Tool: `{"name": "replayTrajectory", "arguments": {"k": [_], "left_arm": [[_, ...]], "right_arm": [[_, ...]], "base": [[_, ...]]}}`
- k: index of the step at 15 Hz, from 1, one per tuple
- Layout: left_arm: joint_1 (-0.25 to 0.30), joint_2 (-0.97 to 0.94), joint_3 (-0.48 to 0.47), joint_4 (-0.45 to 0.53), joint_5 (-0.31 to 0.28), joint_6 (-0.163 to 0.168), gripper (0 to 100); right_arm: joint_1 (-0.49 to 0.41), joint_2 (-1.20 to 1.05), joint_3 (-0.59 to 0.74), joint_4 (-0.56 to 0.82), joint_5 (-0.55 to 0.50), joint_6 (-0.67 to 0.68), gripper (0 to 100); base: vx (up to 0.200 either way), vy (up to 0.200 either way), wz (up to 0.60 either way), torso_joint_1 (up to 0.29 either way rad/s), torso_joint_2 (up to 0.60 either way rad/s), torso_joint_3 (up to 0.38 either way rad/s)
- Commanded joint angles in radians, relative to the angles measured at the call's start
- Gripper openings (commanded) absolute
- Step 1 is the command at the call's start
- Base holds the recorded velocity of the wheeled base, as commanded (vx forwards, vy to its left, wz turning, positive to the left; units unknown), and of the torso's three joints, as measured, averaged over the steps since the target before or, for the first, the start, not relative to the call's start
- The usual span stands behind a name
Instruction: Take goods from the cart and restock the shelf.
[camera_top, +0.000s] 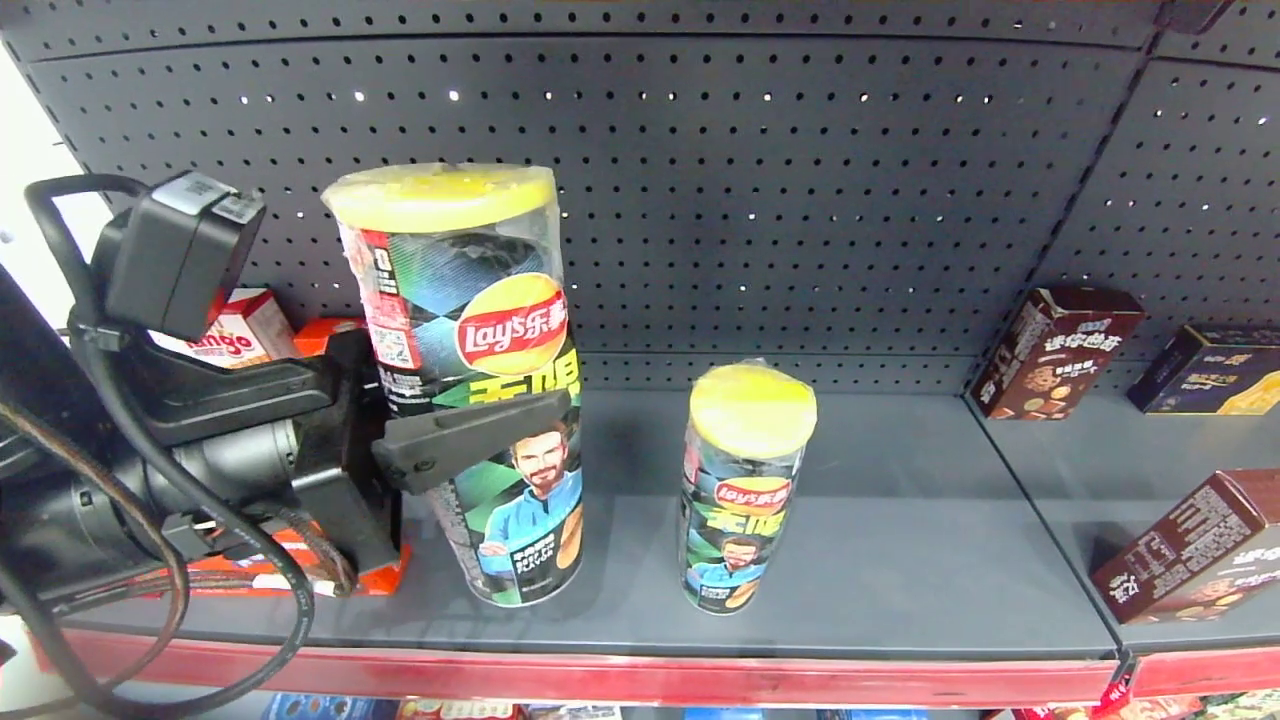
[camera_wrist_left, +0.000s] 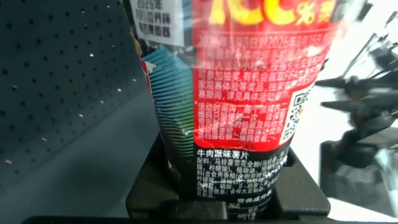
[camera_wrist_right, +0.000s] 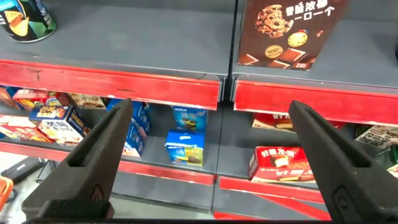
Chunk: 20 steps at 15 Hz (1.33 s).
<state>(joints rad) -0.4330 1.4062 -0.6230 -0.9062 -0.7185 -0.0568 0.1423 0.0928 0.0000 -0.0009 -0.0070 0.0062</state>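
A tall chips can with a yellow lid is held upright in the air at the left of the dark shelf, its base well above shelf level. My left gripper is shut on its middle, with one finger across the front. In the left wrist view the can sits between the fingers of my left gripper. A second chips can stands free on the shelf just to the right. My right gripper hangs open and empty, below the front of the shelf's red edge.
Brown cookie boxes and a dark blue box sit on the right section. Orange and white boxes lie behind my left arm. A pegboard wall backs the shelf. Lower shelves hold several packs.
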Motion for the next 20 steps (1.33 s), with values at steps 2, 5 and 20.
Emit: {"name": "replayTrajectory", "arguments": {"k": [2, 5, 20], "left_arm": [[0.016, 0.062, -0.055, 0.001, 0.016, 0.035, 0], [0.037, 0.109, -0.093, 0.013, 0.039, 0.055, 0], [0.051, 0.723, -0.647, -0.04, -0.025, 0.117, 0]], "right_arm": [[0.0, 0.007, 0.0, 0.001, 0.001, 0.0, 100], [0.0, 0.007, 0.0, 0.001, 0.001, 0.0, 100], [0.0, 0.007, 0.0, -0.001, 0.001, 0.0, 100]], "base": [[0.0, 0.0, 0.0, 0.0, 0.0, 0.0], [0.0, 0.0, 0.0, 0.0, 0.0, 0.0], [0.0, 0.0, 0.0, 0.0, 0.0, 0.0]]}}
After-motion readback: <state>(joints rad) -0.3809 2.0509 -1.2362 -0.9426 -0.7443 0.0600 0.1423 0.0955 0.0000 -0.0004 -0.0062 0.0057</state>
